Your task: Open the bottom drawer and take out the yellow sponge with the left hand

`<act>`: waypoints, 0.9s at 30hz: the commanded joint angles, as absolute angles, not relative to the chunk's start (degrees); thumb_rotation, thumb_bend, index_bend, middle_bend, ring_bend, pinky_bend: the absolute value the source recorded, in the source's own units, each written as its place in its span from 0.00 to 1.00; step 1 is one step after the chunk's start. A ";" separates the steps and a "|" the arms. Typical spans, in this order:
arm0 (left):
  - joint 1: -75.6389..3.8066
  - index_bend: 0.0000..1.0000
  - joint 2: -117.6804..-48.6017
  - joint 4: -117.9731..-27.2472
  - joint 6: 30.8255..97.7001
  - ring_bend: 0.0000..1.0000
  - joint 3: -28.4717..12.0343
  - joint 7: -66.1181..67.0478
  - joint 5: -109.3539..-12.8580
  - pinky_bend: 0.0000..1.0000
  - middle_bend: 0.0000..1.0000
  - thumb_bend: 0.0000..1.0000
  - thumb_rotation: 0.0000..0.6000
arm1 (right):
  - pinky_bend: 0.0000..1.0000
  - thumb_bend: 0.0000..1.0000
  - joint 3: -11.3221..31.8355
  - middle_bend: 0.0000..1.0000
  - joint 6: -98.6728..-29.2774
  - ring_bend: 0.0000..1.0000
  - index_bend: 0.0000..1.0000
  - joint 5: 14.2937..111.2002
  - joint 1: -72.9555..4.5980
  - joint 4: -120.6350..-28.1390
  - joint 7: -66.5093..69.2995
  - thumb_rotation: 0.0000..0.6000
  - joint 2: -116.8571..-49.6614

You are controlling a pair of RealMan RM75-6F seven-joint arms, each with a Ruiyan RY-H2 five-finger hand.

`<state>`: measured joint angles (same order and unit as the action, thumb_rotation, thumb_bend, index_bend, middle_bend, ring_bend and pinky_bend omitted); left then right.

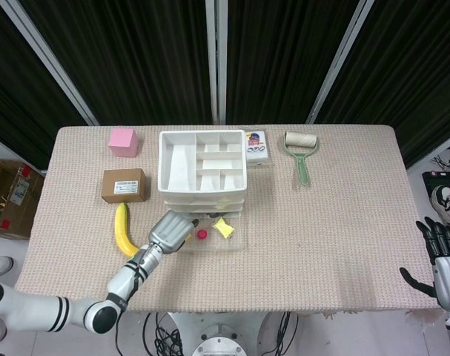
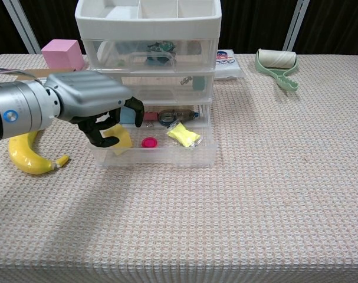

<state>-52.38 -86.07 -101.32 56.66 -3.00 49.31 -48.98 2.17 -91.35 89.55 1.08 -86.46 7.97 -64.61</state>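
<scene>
The clear bottom drawer (image 2: pixel 167 157) of the white drawer unit (image 2: pixel 148 35) stands pulled out. Inside at its left lies the yellow sponge (image 2: pixel 123 140). My left hand (image 2: pixel 95 105) reaches down into the drawer, with its thumb in front of the sponge and its fingers curled behind it, gripping it. In the head view the left hand (image 1: pixel 170 231) covers most of the sponge. A pink round piece (image 2: pixel 149 141) and a yellow packet (image 2: pixel 183 135) also lie in the drawer. My right hand (image 1: pixel 441 263) hangs off the table's right edge with fingers spread, holding nothing.
A banana (image 2: pixel 22 157) lies just left of the drawer, under my left forearm. A cardboard box (image 1: pixel 124 185) and a pink cube (image 1: pixel 124 141) sit at the back left. A green lint roller (image 1: pixel 300 152) and a card pack (image 1: pixel 256 145) lie right of the unit.
</scene>
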 commanded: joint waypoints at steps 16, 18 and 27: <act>-61.80 0.32 -82.91 -100.42 50.53 0.97 -3.05 54.38 -37.06 1.00 0.82 0.15 1.00 | 0.00 0.12 2.21 0.00 -90.56 0.00 0.00 88.76 1.14 -84.92 9.22 1.00 -65.06; -62.49 0.32 -82.69 -100.55 50.17 0.97 -2.89 54.21 -36.12 1.00 0.82 0.14 1.00 | 0.00 0.12 2.24 0.00 -90.33 0.00 0.00 88.62 1.06 -84.77 9.30 1.00 -65.15; -67.06 0.32 -80.94 -102.15 49.67 0.97 -0.37 56.57 -30.63 1.00 0.82 0.12 1.00 | 0.00 0.12 2.33 0.00 -89.79 0.00 0.00 88.39 0.83 -84.34 9.48 1.00 -65.36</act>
